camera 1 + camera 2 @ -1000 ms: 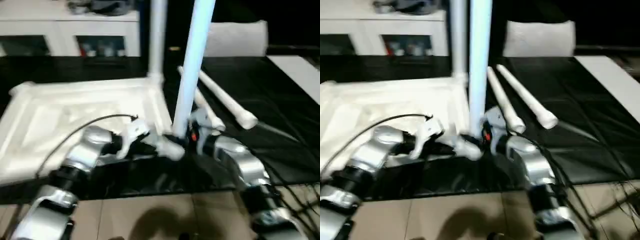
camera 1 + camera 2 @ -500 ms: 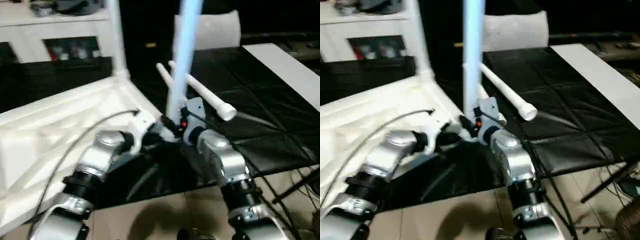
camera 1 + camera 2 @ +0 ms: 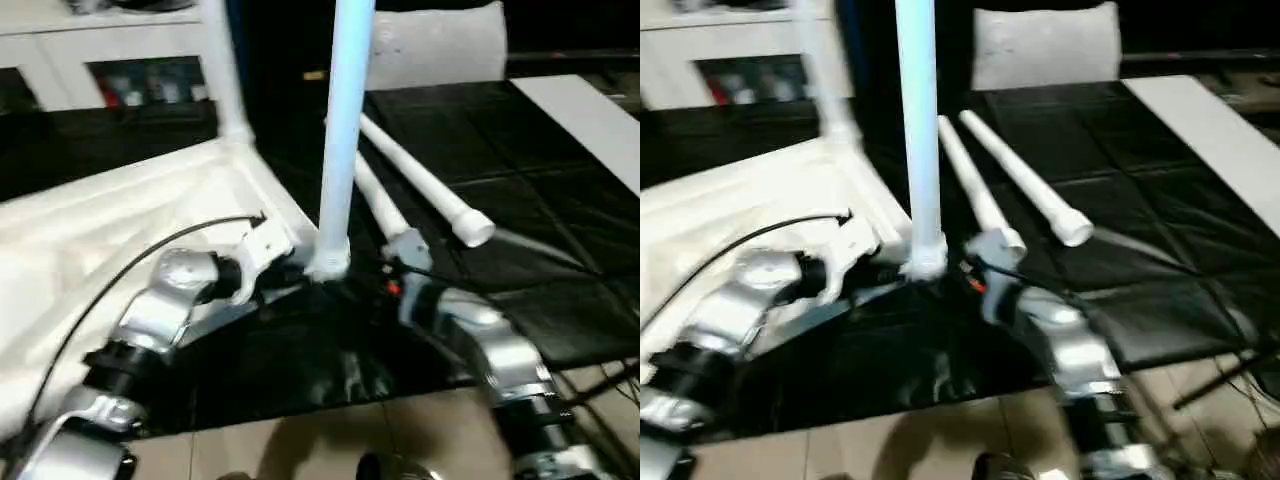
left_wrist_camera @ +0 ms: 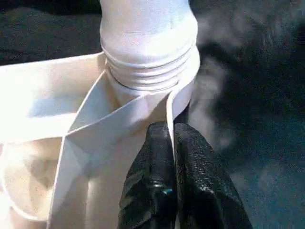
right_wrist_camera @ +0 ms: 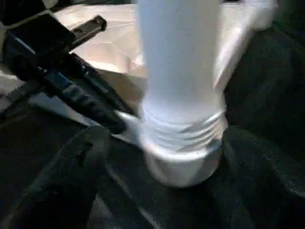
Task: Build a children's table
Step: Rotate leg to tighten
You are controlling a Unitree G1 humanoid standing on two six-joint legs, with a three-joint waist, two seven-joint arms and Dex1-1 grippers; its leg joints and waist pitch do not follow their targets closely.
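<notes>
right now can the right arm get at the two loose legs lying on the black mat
Probably yes. The right end effector is open beside the upright leg, and the two loose legs lie just beyond it on the black mat, with nothing between.

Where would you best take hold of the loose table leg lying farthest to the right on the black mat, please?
Probably mid-shaft, coming from above. That loose leg lies flat on the black mat, close beside a second leg, so a sideways approach looks crowded. Its flared end is wider and looks harder to close on.

I saw: tabletop (image 3: 150, 200) white | upright leg (image 3: 343, 120) pale blue-white | loose legs (image 3: 420, 185) white | mat (image 3: 540, 220) black, quilted | fingers (image 4: 190, 181) black
</notes>
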